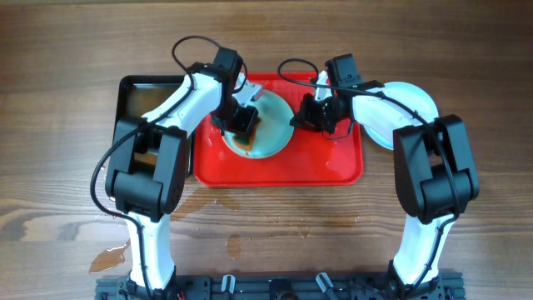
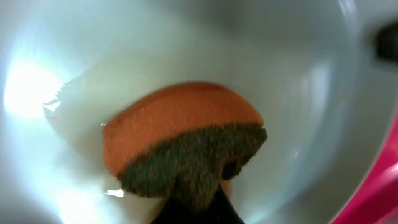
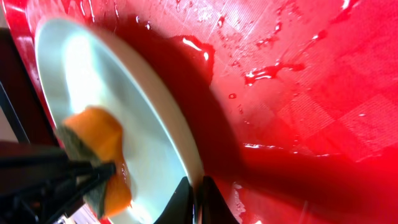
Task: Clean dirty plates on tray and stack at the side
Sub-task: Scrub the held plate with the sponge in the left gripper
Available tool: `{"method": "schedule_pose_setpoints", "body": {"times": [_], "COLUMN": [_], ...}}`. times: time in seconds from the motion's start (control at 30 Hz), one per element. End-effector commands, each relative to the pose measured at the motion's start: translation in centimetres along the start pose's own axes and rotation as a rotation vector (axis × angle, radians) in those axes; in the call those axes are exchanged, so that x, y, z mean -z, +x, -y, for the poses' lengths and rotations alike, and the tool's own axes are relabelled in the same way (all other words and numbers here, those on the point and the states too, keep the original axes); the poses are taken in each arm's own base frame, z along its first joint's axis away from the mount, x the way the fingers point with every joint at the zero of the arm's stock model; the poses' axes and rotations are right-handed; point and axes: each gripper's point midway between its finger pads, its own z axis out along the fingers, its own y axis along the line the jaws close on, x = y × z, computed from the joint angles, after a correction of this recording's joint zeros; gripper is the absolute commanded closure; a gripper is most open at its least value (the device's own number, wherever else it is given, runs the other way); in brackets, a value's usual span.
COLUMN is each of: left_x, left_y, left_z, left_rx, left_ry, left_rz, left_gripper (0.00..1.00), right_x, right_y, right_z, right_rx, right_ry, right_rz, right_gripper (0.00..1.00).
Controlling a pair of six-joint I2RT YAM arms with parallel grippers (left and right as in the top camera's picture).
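Observation:
A pale aqua plate (image 1: 271,133) stands tilted on the red tray (image 1: 333,162), with brown smears near its lower left. My right gripper (image 1: 301,119) is shut on this plate's rim (image 3: 186,149) and holds it up off the wet tray (image 3: 298,93). My left gripper (image 1: 243,123) is shut on an orange sponge with a dark scouring side (image 2: 186,146) and presses it against the plate's face (image 2: 298,74). The sponge also shows in the right wrist view (image 3: 102,152). Another pale plate (image 1: 404,112) lies on the table right of the tray.
A black tray (image 1: 137,104) lies left of the red tray, partly under my left arm. Water puddles sit on the wooden table near the front (image 1: 108,258). The red tray's surface is wet.

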Motion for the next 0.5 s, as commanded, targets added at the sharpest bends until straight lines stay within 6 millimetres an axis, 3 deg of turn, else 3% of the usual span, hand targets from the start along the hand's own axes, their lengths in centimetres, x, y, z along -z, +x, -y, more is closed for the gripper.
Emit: {"method": "schedule_pose_setpoints", "body": {"times": [0.0,0.17,0.3,0.47], "left_x": [-2.9,-3.0,-1.3,0.3], "left_y": [-0.2,-1.6,-1.7,-2.0], "left_z": [1.9,-2.0,-5.9,-8.3], "left_rx": [-0.028,0.224,0.490,0.644], "left_ry": [0.058,-0.263,-0.509,-0.646], "left_rz": [0.000,0.084,0.192,0.305], "left_gripper": [0.96,0.96,0.96,0.96], "right_x": [-1.1,-1.1,-1.1,-1.1], "right_y": [0.7,0.7,0.7,0.7], "right_z": [1.1,1.1,1.1,1.1], "right_rx": [-0.044,-0.044,-0.044,-0.043], "right_ry": [0.023,0.023,0.023,0.023], "right_rz": [-0.027,-0.027,-0.027,-0.027], "right_gripper": [0.96,0.96,0.96,0.96]}}
